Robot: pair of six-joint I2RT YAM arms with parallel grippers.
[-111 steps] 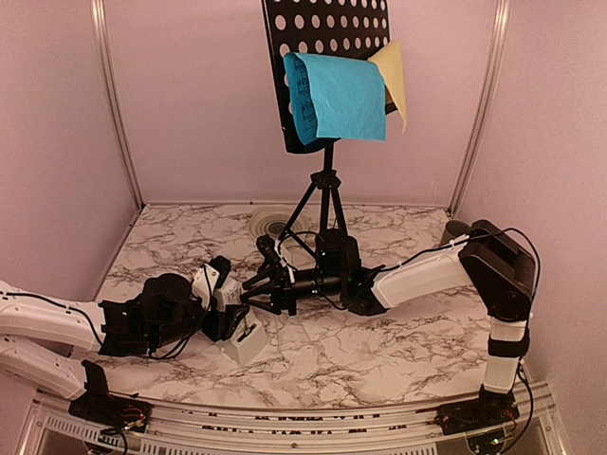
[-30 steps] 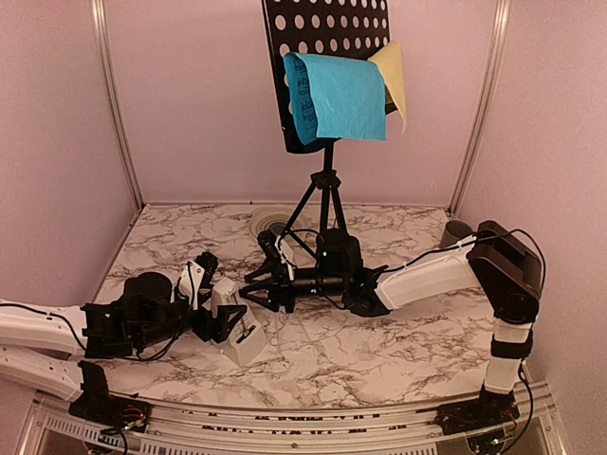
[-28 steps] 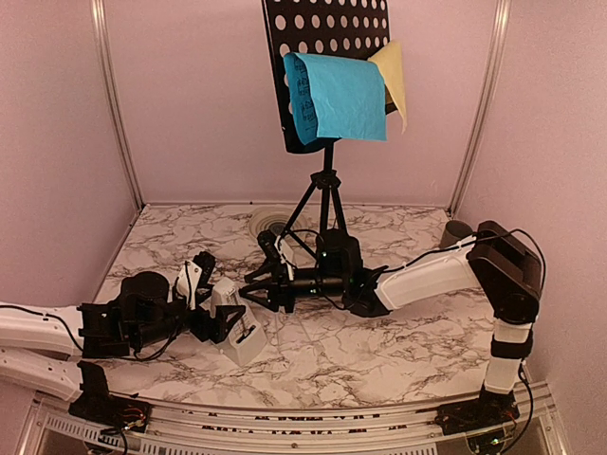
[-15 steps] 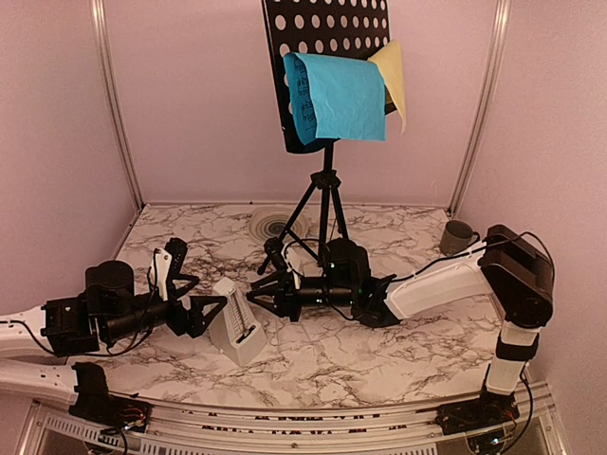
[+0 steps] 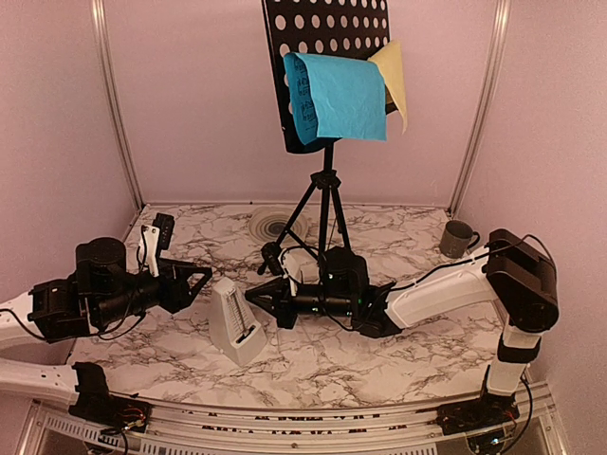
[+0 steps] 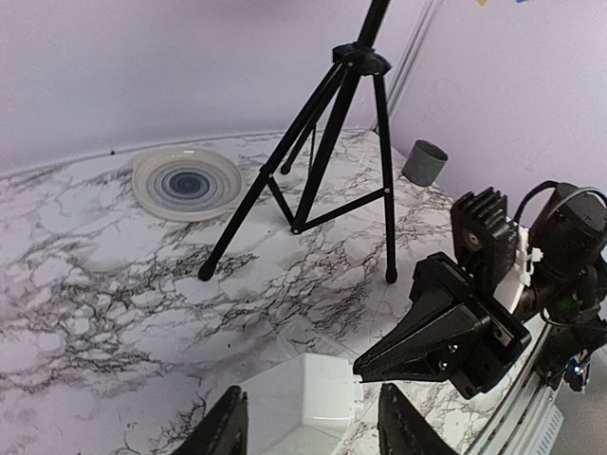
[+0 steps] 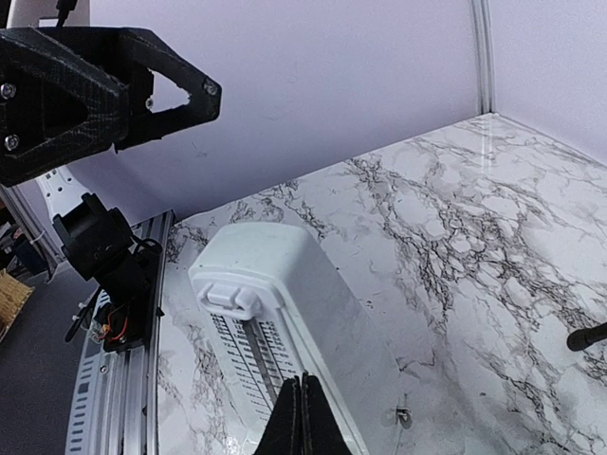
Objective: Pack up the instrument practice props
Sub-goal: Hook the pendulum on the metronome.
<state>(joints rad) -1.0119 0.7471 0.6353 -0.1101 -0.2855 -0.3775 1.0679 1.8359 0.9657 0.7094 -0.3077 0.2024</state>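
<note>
— Lilac walls are closing in a marble table (image 5: 398,365) on three sides. What is standing on it?
— A black hole-punched music stand (image 5: 310,31) is standing on its tripod legs (image 6: 385,171) near the middle of the far edge. A blue page (image 5: 341,95) is hanging over its front, and a yellow page (image 5: 398,76) is peeking out behind it on the right.
— And the metronome?
— The white metronome (image 5: 230,322) is standing upright towards the near edge, left of the middle, between the two arms.
— How are the jaws looking?
— The left gripper (image 6: 312,393) is hovering just left of the metronome, jaws standing apart, holding nothing. The right gripper (image 7: 296,384) is pointing at it from the right, jaws pressed together on nothing. I cannot tell whether the tips are touching it.
— Anything else?
— A dark mug (image 5: 458,237) is sitting by the right edge, and a round dish (image 6: 187,182) is lying beside the tripod legs.
</note>
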